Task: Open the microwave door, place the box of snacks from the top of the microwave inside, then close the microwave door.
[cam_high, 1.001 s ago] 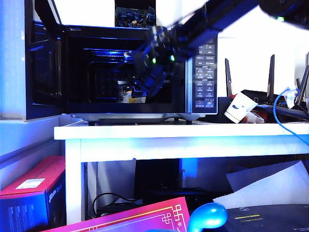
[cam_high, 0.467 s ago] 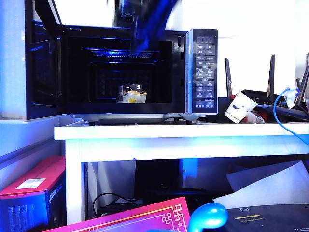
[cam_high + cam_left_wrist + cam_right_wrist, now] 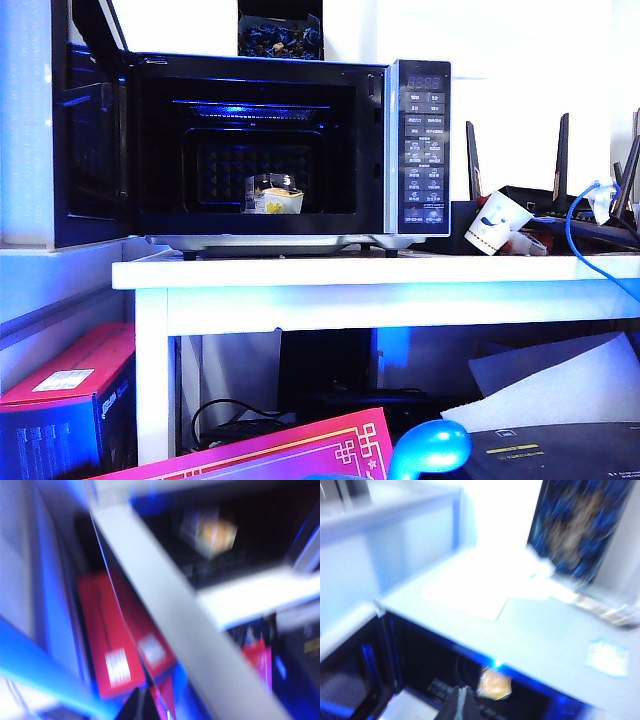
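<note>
The microwave point(image 3: 420, 150) stands on the white table with the microwave door point(image 3: 90, 150) swung wide open to the left. The box of snacks point(image 3: 273, 195), clear plastic with pale yellow contents, sits on the cavity floor. Neither arm shows in the exterior view. In the blurred left wrist view my left gripper point(image 3: 142, 706) is shut and empty, well above table height, with the box of snacks point(image 3: 212, 532) far off. My right gripper point(image 3: 461, 702) is shut and empty above the microwave's top point(image 3: 535, 625), looking down at the box of snacks point(image 3: 495, 684).
A dark box of blue-wrapped items point(image 3: 280, 38) stands on the microwave's top. A paper cup point(image 3: 495, 222), a router and a blue cable point(image 3: 575, 235) lie to the right. A red box point(image 3: 70, 385) sits low to the left of the table.
The right arm, which was in front of the open cavity, has lifted up and out of the exterior view. The box of snacks stays inside.
</note>
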{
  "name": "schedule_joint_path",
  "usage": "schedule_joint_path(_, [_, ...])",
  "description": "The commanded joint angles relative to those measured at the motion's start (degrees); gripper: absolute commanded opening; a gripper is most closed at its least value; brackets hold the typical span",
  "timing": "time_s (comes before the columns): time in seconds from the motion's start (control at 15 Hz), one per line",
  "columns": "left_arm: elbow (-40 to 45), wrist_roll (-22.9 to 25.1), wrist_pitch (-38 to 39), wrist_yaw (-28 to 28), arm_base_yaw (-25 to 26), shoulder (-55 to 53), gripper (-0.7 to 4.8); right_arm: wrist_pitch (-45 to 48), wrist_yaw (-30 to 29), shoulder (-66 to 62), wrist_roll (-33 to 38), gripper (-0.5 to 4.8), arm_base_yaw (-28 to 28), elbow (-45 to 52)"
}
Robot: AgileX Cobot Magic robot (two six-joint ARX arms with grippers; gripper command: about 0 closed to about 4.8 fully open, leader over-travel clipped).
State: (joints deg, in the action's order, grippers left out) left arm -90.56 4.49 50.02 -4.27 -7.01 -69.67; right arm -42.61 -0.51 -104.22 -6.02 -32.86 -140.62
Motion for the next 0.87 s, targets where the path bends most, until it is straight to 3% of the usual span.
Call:
schedule_joint_path(0.07, [0.1, 0.0, 1.4, 0.1, 0.0, -0.9, -0.05, -1.8, 2.3, 5.8, 0.0, -0.04, 0.0, -0.1])
schedule_joint_path(0.87, [0.2, 0.0, -3.5, -27.9, -0.1, -7.8, -0.05, -2.6, 1.8, 13.2, 1.7, -0.04, 0.0, -0.2])
